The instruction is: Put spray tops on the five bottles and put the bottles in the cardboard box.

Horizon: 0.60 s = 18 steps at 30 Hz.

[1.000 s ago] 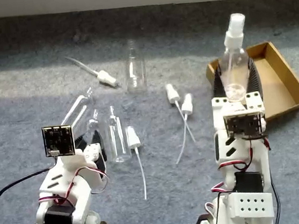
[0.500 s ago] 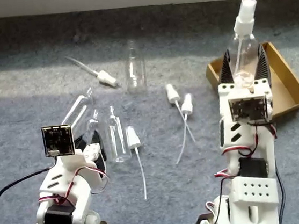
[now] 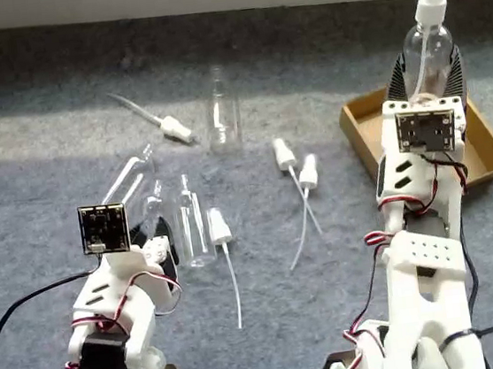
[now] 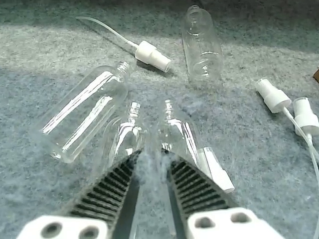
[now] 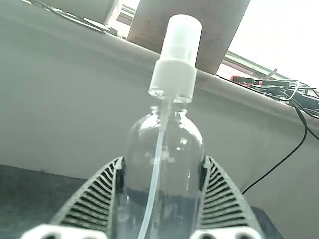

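Clear capped bottle (image 5: 164,149) | upright, clamped in right pincer (image 3: 429,64), raised near cardboard box (image 3: 483,135) | best lowered gently, released low | left pincer (image 4: 152,155) narrowly parted, empty

Perhaps an office; grey carpet (image 3: 273,342), tangled cables (image 5: 281,88)

Capped bottle (image 3: 427,44) up high at the right, by the cardboard box (image 3: 482,144); four open bottles (image 3: 221,112) lie left, two spray tops (image 3: 307,171) between them and the box.
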Each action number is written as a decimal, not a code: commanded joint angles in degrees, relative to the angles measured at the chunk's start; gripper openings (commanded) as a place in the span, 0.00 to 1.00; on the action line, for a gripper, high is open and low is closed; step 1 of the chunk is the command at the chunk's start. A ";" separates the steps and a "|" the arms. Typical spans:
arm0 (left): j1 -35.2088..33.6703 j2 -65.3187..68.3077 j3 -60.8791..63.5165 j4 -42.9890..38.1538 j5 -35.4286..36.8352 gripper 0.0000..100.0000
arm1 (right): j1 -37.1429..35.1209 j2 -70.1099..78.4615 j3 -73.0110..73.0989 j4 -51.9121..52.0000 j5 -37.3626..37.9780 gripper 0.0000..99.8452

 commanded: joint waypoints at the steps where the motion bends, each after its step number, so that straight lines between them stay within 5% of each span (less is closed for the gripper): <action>1: -0.48 -0.48 0.48 -3.43 -0.44 0.00 | 1.19 5.49 -0.92 -6.90 0.35 0.03; 18: -0.31 -0.48 2.95 -3.43 -0.97 0.01 | -1.63 28.53 -4.53 -11.56 0.79 0.03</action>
